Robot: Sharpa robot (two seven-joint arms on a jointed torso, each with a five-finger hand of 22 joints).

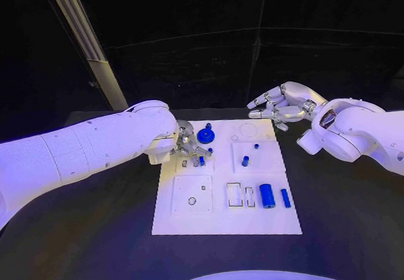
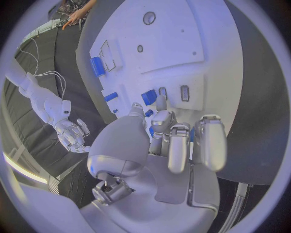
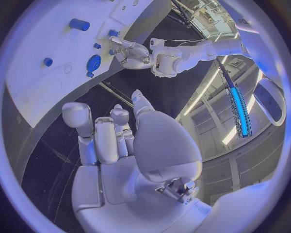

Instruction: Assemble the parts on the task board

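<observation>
The left hand (image 1: 185, 145) covers the far left corner of the task board (image 1: 194, 218), and its fingers (image 2: 180, 145) hide whatever lies beneath them — whether they grip a part cannot be told. Both arms run off the picture's edges, and the board's small slots (image 1: 235, 194) are too fine to read.

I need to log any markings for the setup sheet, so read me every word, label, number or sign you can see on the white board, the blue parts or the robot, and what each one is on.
None can be read.
White task board: only outlined recesses and holes, no lettering.
Blue cylindrical parts: plain.
Round blue gear-like part: plain.
Silver left hand and silver right hand: no legible marks.
</observation>
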